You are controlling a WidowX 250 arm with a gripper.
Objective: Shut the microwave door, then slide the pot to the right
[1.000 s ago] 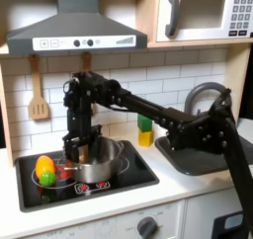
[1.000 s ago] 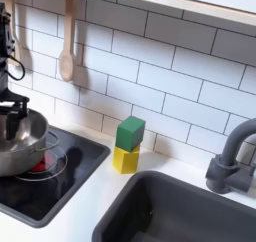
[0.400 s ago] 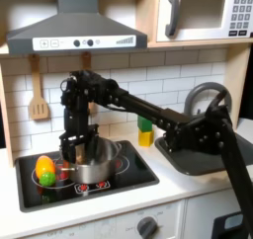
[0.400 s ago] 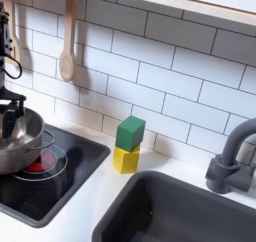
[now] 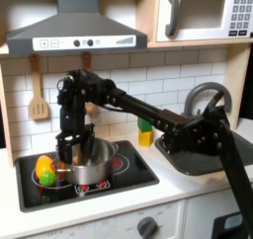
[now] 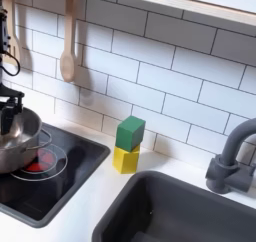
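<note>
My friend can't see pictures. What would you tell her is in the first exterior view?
A black robot arm reaches across a toy kitchen, its hand at the rim of a shiny pot on the black stove. Colourful toy food lies beside the pot, on the first exterior view's left. Up top, the microwave door is shut.

The microwave door (image 5: 198,13) sits shut at one o'clock. At eight o'clock the gripper (image 5: 71,150) reaches into the pot (image 5: 89,162) (jaws obscured), on the cooktop (image 5: 138,169).
</note>
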